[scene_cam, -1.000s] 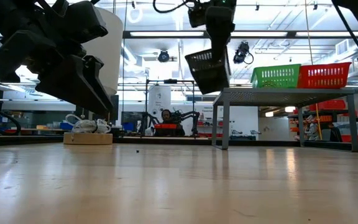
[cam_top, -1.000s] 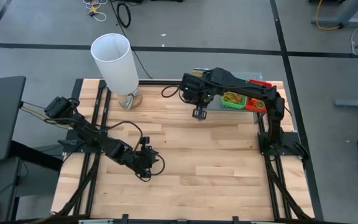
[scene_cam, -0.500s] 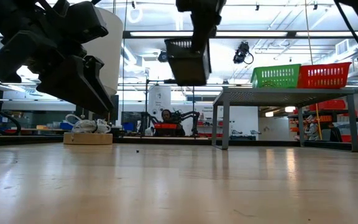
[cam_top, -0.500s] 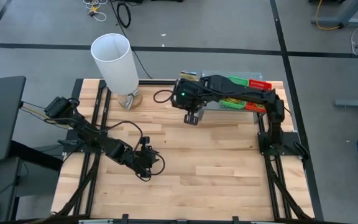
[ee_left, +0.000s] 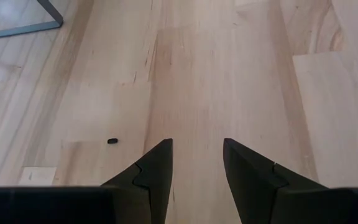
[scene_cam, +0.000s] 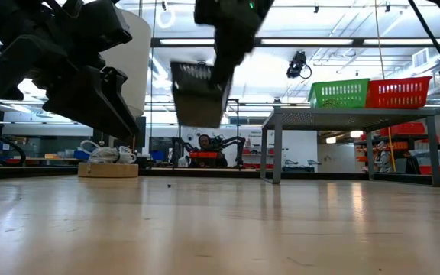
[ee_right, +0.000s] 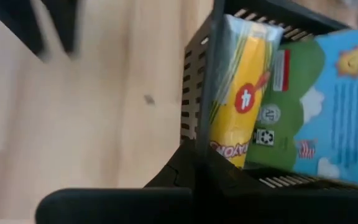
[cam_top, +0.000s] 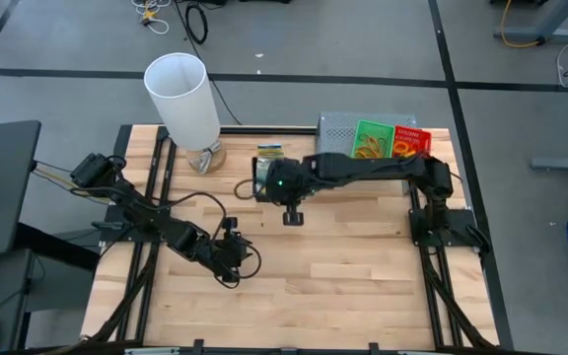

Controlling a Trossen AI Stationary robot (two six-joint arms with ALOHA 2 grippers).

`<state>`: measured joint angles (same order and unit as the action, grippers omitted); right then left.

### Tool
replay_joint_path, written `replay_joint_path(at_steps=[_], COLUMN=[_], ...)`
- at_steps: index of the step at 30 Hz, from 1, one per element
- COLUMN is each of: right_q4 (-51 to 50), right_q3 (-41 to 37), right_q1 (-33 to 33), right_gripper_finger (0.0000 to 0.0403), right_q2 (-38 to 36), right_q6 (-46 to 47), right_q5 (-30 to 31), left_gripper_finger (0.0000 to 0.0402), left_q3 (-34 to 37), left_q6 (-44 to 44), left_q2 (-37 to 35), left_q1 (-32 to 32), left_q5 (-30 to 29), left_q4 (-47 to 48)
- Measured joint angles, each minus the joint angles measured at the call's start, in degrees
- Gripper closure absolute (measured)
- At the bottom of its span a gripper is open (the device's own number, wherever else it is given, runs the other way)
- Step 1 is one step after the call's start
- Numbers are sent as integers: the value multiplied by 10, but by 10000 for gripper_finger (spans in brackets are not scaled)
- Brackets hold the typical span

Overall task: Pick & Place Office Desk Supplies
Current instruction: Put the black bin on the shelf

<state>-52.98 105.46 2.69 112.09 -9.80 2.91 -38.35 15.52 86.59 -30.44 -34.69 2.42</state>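
Here the right gripper (cam_top: pixel 286 185) hangs over the middle of the desk (cam_top: pixel 363 276), fingers clamped on the wall of the black tray (scene_cam: pixel 198 93), which rides in the air well clear of the wood. To do this carry well, the tray should be kept level and lowered gently, since it seems tilted in the low view and its load could slide out. The tray is a dark slotted basket; inside sit the crayon boxes (ee_right: pixel 238 106), yellow and green with a blue panel, pressed against the gripped wall. Far right on the grey riser (cam_top: pixel 335 128) stand the green tray (cam_top: pixel 372 139), holding tan rubber bands (cam_top: pixel 368 151), and the red tray (cam_top: pixel 411 139) touching it. The left gripper (ee_left: pixel 196 163) waits low over the near-left desk, fingers slightly apart and empty.
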Motion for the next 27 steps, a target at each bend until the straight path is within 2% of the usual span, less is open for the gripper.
replay_joint_path(at_steps=[10,17,22,27], right_q4=[-15,-39,-53,-89], right_q3=[-101,-111,-111,-103], right_q1=[-28,-46,-52,-51], right_gripper_finger=[403,403,403,403], right_q2=[0,0,-3,-4], right_q6=[39,55,64,81], right_q5=[199,312,346,350], left_gripper_finger=[254,254,254,254], left_q3=[0,0,0,0], left_q6=[-1,-1,1,0], left_q2=[0,0,0,0], left_q1=[0,0,0,0], left_q5=[0,0,0,0], left_q4=[-1,-1,-2,-6])
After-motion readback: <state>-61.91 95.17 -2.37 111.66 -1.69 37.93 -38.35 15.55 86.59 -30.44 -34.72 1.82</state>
